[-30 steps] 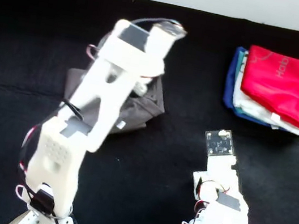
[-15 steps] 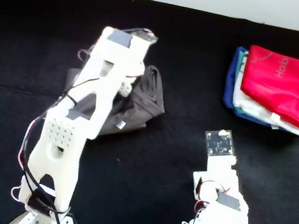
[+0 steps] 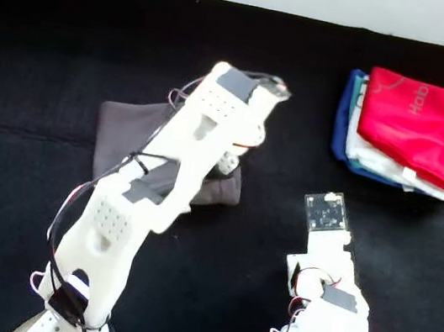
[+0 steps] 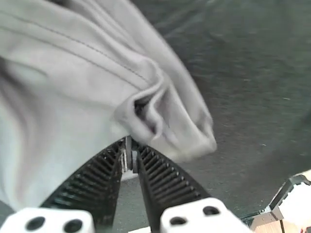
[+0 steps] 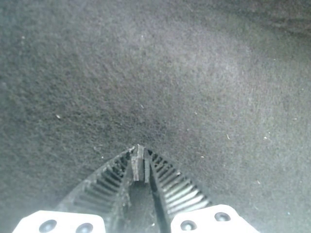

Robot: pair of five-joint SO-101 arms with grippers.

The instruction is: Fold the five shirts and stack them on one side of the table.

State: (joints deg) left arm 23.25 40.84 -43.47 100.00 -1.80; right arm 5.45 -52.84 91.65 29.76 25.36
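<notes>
Loose grey shirt (image 3: 130,129) left of centre, folded stack (image 3: 410,138) at the far right.
Roughly folded and lying flat, one edge bunched into soft ridges (image 4: 146,109); well apart, red shirt (image 3: 424,127) topmost and neatly squared, over white shirt (image 3: 376,164) and blue shirt (image 3: 346,110), edges peeking out below.

Left arm (image 3: 179,167) covers the middle and right part of the grey shirt (image 3: 129,133); its folds and edges there are hidden. Left arm and right arm (image 3: 324,319) are both cut off at the bottom edge of the high view. In the stack at upper right, the red shirt (image 3: 425,123) hides most of the white shirt (image 3: 376,162) and blue shirt (image 3: 345,118), so the layer count can't be told. In the left wrist view the grey shirt is blurred and cut by the top and left edges. A pale object (image 4: 294,204) in the lower right corner is cut off and unidentifiable.
</notes>
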